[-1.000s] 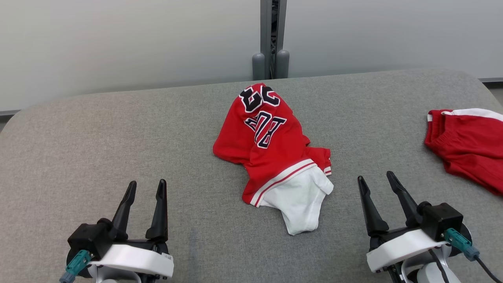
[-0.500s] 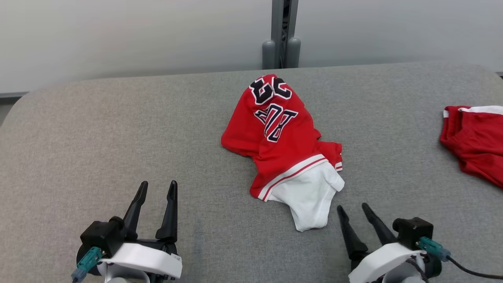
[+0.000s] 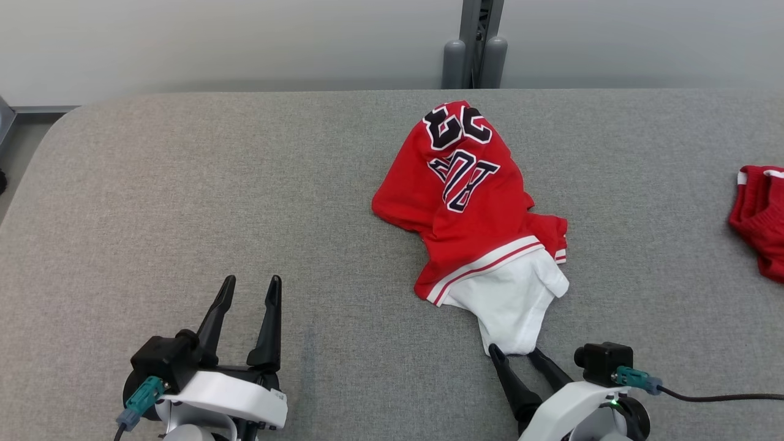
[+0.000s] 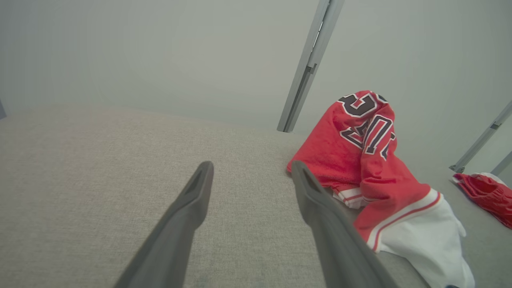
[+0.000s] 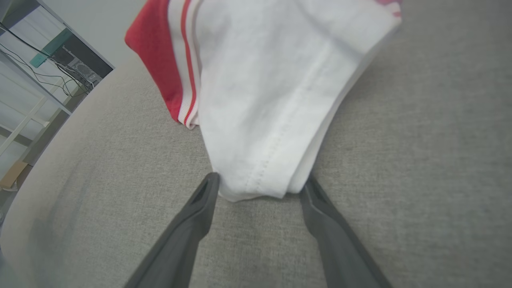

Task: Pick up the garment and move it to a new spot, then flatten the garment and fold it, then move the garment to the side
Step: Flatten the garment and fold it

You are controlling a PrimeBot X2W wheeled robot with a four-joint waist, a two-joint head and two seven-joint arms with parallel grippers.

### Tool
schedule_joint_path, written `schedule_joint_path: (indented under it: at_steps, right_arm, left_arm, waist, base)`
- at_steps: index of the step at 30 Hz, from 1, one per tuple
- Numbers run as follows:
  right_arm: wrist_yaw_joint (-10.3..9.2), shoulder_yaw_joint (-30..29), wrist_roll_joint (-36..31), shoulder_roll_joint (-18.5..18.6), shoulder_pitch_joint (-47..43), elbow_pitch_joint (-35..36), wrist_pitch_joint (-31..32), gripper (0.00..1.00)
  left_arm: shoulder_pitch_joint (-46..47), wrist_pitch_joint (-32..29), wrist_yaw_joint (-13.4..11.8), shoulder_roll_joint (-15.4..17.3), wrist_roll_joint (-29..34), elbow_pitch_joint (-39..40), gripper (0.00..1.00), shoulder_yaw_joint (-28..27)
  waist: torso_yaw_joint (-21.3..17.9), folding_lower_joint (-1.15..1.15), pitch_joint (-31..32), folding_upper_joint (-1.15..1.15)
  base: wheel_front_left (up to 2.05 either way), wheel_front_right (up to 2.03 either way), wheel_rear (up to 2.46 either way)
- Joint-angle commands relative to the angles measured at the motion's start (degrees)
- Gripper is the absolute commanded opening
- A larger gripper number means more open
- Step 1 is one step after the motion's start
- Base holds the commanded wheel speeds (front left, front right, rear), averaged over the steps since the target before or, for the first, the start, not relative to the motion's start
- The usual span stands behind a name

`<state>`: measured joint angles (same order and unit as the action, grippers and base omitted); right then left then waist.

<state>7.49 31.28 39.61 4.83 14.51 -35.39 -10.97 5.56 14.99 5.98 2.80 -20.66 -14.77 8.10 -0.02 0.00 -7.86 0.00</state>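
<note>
- Right gripper (image 3: 513, 350) is seen at the lower right of the head view, its fingers spread wide and the garment's white end between them. In the right wrist view (image 5: 260, 178) the two tips are set on either side of the garment's white end, at the lower middle of the frame. Whether the cloth is touched or merely flanked cannot be told.
- Left gripper (image 3: 252, 279) is seen at the lower left of the head view, empty and likewise spread wide. It is held over bare table, well apart from the garment.
- Most of the head view is taken by the table (image 3: 184, 184), which is covered in grey fabric and rounded at its upper left corner.
- A pale wall (image 3: 214, 43) is seen along the top of the frame.
- The garment (image 3: 465, 208) is found crumpled in a heap right of centre. Black-and-white lettering is shown on its red upper part, red-and-white striped trim lower down, and a white end at the bottom, next to the right gripper.
- A red cloth (image 3: 759, 208) is cut off by the right edge, well apart from the garment.
- A grey post (image 3: 474, 43) is seen at the top, right of centre.
</note>
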Motion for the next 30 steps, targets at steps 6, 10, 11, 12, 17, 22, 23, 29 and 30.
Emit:
schedule_joint_path:
  at_steps: [6, 10, 11, 12, 17, 22, 23, 29, 30]
  right_arm:
    - [0.02, 2.60, 1.84, 1.77, 1.94, -0.70, -1.59, 0.00]
    - [0.02, 3.35, 1.90, 2.26, 2.53, -0.60, -2.29, 0.00]
    - [0.01, 3.47, 1.98, 2.37, 2.64, -0.40, -2.52, 0.00]
    - [0.02, 3.51, 2.07, 2.51, 2.70, -0.14, -2.67, 0.00]
    - [0.02, 2.98, 1.29, 4.09, 3.66, 2.52, -3.47, 0.00]
    - [0.02, 1.60, -3.52, 6.67, 6.16, 7.32, -3.73, 0.00]
    - [0.02, 1.30, -4.35, 6.96, 6.68, 8.72, -3.54, 0.00]
    - [0.02, -2.50, -9.24, 9.31, 9.46, 17.30, -0.04, 0.00]
    - [0.02, -3.67, -9.93, 9.64, 9.76, 18.43, 0.58, 0.00]
  left_arm:
    - [0.35, 0.19, 0.02, 0.22, -0.23, 0.43, 1.00, -0.32]
    - [0.11, 0.19, -0.09, 0.22, -0.40, 0.29, 1.00, -0.38]
    - [0.03, 0.19, -0.15, 0.22, -0.43, 0.25, 1.00, -0.36]
    - [-0.05, 0.19, -0.18, 0.22, -0.48, 0.19, 1.00, -0.32]
    - [-0.59, 0.20, -0.47, 0.22, -1.08, 0.08, 1.00, 0.13]
    - [-1.39, 0.20, -0.80, 0.21, -1.76, 0.10, 1.00, 0.80]
    - [-1.48, 0.20, -0.89, 0.23, -1.84, 0.06, 1.00, 0.92]
    - [-2.18, 0.20, -1.37, 0.25, -2.71, 0.14, 1.00, 2.15]
    - [-2.35, 0.20, -1.48, 0.24, -2.84, 0.23, 1.00, 2.21]
  waist:
    - [-0.10, 0.00, 0.17, 0.00]
    - [-0.55, 0.00, 0.57, 0.00]
    - [-0.72, 0.00, 0.76, 0.00]
    - [-0.90, 0.00, 0.97, 0.00]
    - [-1.69, 0.00, 2.39, 0.00]
    - [-2.21, 0.00, 3.78, 0.00]
    - [-2.26, 0.00, 4.07, 0.00]
    - [-2.03, 0.00, 5.74, 0.00]
    - [-1.98, 0.00, 5.94, 0.00]
  base:
    - [0.00, 0.00, 0.00]
    - [0.00, 0.00, 0.00]
    - [0.00, 0.00, 0.00]
    - [0.00, 0.00, 0.00]
    - [0.00, 0.00, 0.00]
    - [0.00, 0.00, 0.00]
    - [0.00, 0.00, 0.00]
    - [0.00, 0.00, 0.00]
    - [0.00, 0.00, 0.00]
